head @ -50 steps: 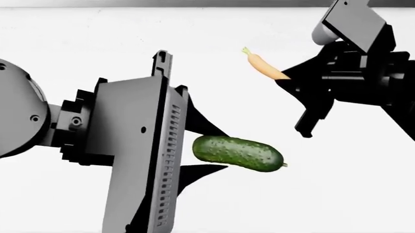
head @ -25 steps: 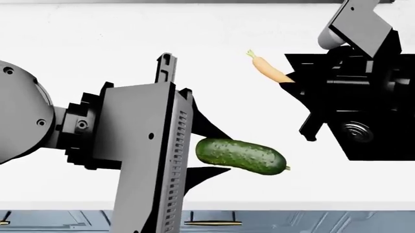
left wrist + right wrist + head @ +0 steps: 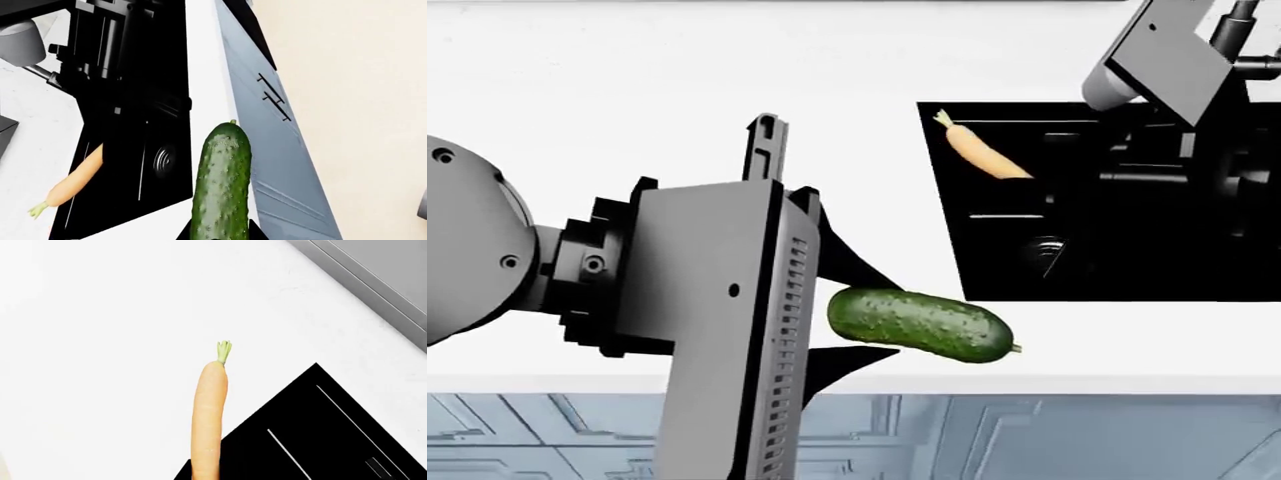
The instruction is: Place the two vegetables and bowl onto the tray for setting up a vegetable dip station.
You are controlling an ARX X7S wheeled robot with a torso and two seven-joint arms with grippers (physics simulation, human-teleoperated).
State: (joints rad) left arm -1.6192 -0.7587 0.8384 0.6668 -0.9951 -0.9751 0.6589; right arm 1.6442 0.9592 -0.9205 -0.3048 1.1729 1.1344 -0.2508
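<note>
My left gripper [image 3: 874,315] is shut on the dark green bumpy cucumber [image 3: 921,323] and holds it level above the white counter's front edge. In the left wrist view the cucumber [image 3: 221,185] sticks out from between the jaws [image 3: 220,236]. My right gripper [image 3: 1034,185] is shut on the thick end of the pale-orange carrot [image 3: 985,155], which is held over a black sink. In the right wrist view the carrot [image 3: 209,415] points away, green stub outward. The bowl and the tray are out of view.
The white counter [image 3: 627,100] fills the far side. A black rectangular sink with a round drain [image 3: 163,159] lies under the right arm. Blue-grey cabinet fronts [image 3: 1028,440] with bar handles [image 3: 270,97] run below the counter's edge.
The view has drawn back: the counter's front edge and cabinets rose into sight, and the black sink now shows under the right arm. Both grippers still hold their vegetables.
</note>
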